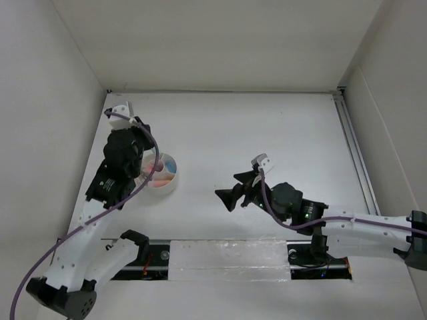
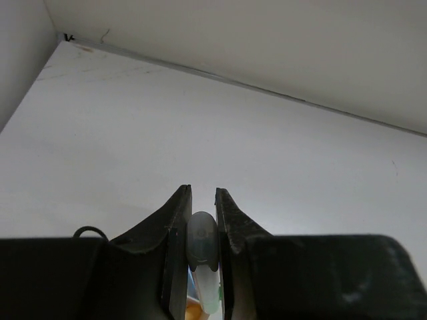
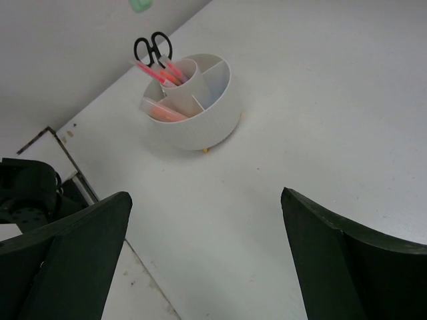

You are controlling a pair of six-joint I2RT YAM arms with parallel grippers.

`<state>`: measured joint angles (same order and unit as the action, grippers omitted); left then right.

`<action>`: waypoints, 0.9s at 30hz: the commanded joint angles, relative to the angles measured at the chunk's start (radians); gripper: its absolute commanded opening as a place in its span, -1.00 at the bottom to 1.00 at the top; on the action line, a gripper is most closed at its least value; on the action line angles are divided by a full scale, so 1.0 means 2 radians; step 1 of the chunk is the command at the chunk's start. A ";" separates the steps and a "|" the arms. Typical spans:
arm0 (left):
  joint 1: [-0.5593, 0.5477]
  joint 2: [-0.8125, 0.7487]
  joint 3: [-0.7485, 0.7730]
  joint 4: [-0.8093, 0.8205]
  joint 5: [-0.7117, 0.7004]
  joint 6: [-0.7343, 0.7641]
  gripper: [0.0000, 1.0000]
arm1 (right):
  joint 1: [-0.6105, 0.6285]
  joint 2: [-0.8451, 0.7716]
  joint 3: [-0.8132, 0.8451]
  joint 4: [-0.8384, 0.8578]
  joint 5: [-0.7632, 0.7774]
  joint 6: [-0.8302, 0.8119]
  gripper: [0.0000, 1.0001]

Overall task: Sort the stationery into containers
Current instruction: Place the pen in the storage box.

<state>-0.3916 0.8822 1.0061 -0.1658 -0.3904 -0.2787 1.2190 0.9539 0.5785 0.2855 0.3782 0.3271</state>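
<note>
Nearly done, I judge: in the top view the right gripper [image 1: 237, 189] stands nearest, fingers spread and empty. At its 9 o'clock, one white tub [image 3: 220, 120] holds one pair of scissors [image 3: 152, 48], two or three pink pens [image 3: 157, 72] and one orange marker [image 3: 163, 112]. Off the tub's 11 o'clock side the left gripper [image 2: 202, 195] pinches one green marker [image 2: 202, 235], not yet dropped; a tan speck [image 3: 205, 150] at the tub's foot may be the eraser.
</note>
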 commanded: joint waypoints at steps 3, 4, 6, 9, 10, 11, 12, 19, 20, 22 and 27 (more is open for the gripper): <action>-0.001 -0.103 -0.031 -0.034 0.064 0.073 -1.00 | 0.003 -0.024 0.005 0.007 -0.008 -0.017 1.00; -0.001 -0.113 -0.036 -0.034 0.075 0.083 -1.00 | 0.003 -0.024 0.005 0.007 -0.008 -0.017 1.00; -0.001 -0.133 -0.049 -0.040 0.113 0.109 -1.00 | 0.003 -0.024 0.005 0.007 -0.014 -0.017 1.00; -0.001 -0.148 -0.062 -0.025 0.159 0.127 -1.00 | 0.003 -0.024 0.005 0.007 -0.014 -0.017 1.00; -0.001 -0.148 -0.067 -0.025 0.168 0.127 -1.00 | 0.003 -0.024 0.005 0.007 -0.020 -0.013 1.00; -0.001 -0.148 -0.067 -0.019 0.177 0.137 -1.00 | 0.003 -0.024 0.005 0.007 -0.020 -0.012 1.00; -0.001 -0.148 -0.074 -0.015 0.187 0.143 -1.00 | 0.003 -0.028 0.005 0.007 -0.020 -0.012 1.00; -0.001 -0.085 -0.097 0.023 0.256 0.180 -1.00 | 0.003 -0.042 -0.005 0.016 -0.025 -0.012 1.00; -0.001 -0.084 -0.097 0.028 0.256 0.180 -1.00 | 0.003 -0.042 -0.010 0.016 -0.030 -0.012 1.00; -0.001 -0.084 -0.103 0.040 0.250 0.190 -1.00 | 0.003 -0.052 -0.010 0.016 -0.030 -0.012 1.00; -0.001 -0.103 -0.159 0.087 0.245 0.185 -1.00 | 0.003 -0.057 -0.022 0.026 -0.039 -0.012 1.00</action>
<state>-0.3916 0.7177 0.7265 -0.1143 0.0814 0.0723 1.2190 0.8536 0.5407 0.2844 0.3233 0.3092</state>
